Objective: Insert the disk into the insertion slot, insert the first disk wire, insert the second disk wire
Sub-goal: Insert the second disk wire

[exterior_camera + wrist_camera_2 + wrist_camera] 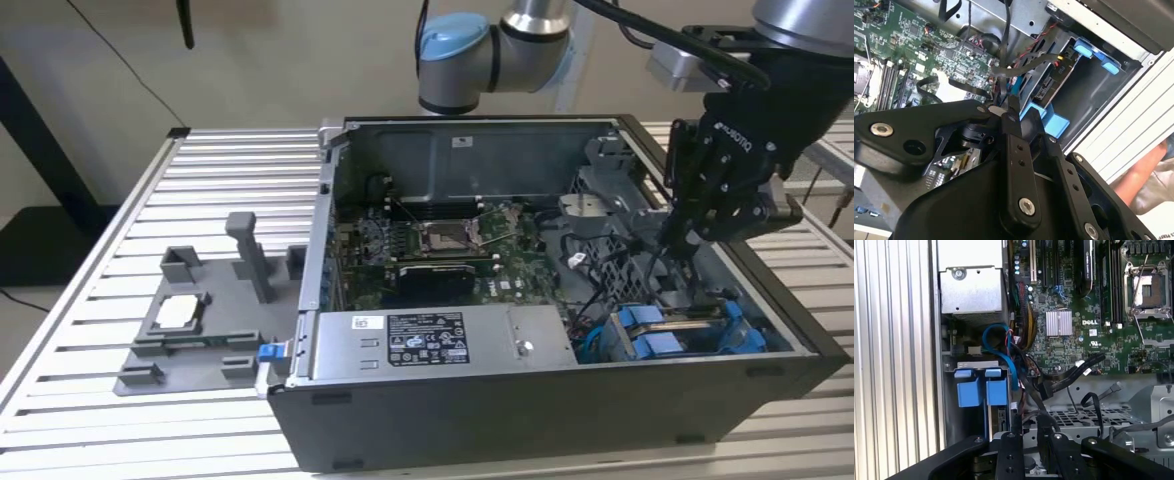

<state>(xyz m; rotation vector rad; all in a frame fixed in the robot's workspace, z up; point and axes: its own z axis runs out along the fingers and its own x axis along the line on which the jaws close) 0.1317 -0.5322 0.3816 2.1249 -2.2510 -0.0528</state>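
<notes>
Slatted metal table (pixel 227 170) before a plain beige wall (pixel 267 60)

My arm (pixel 537 15) was silver tube with a pale blue joint cap (pixel 447 42); my gripper (pixel 677 243) was matte black, its linkage plates (pixel 1016 170) studded with round silver screws (pixel 1026 206), black cable (pixel 627 28) looped above.

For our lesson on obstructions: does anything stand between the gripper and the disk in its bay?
Yes. Loose black and blue cables run beside the disk and cross the gap between it and the gripper in the first wrist view. Nothing else visible stands between them.
</notes>
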